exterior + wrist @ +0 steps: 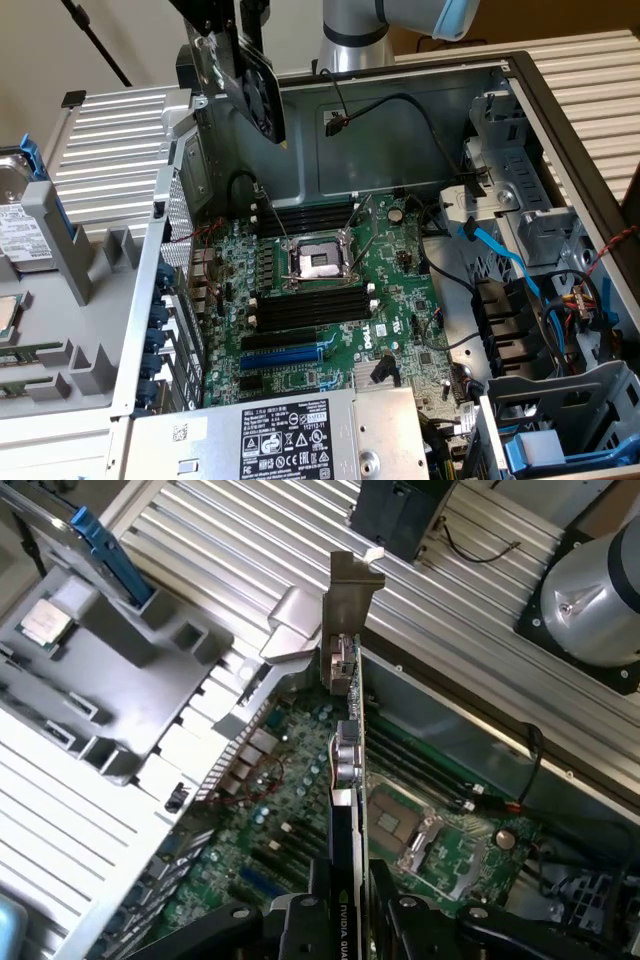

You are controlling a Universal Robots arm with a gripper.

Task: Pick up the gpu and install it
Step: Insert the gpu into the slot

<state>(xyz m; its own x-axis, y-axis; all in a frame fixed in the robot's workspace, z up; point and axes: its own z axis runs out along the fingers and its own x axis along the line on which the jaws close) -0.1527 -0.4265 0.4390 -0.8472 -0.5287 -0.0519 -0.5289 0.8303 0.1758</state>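
**Exterior view.** An open computer case (560,120) lies on a ribbed metal bench (120,130). High on the exterior view's left, the end effector (238,25) pinches the gpu (262,95). The card hangs tilted in the air with its black fan shroud facing the camera. It is above the case's back corner and clear of everything below it. The green motherboard (400,300) lies flat in the middle of the frame, with a silver socket (315,262) near its centre. A power supply (270,430) sits at lower middle. A blue cable (500,262) runs down the exterior view's right. A hard drive (20,235) rests at the far left edge. The grey arm (350,35) stands at top centre, behind the case.

**Wrist view.** The gpu (348,770) is seen edge-on, stretching away from the camera, with its silver bracket (355,585) at the far end. The end effector (350,925) grips the near end, with black fingers (290,930) pressed against both faces of the card. The shroud's narrow edge shows white NVIDIA lettering. The motherboard (290,820) and socket (395,825) lie beneath, apart from the card. Beside the case, a grey tray (120,670) on the bench (480,610) holds a processor chip (45,620).
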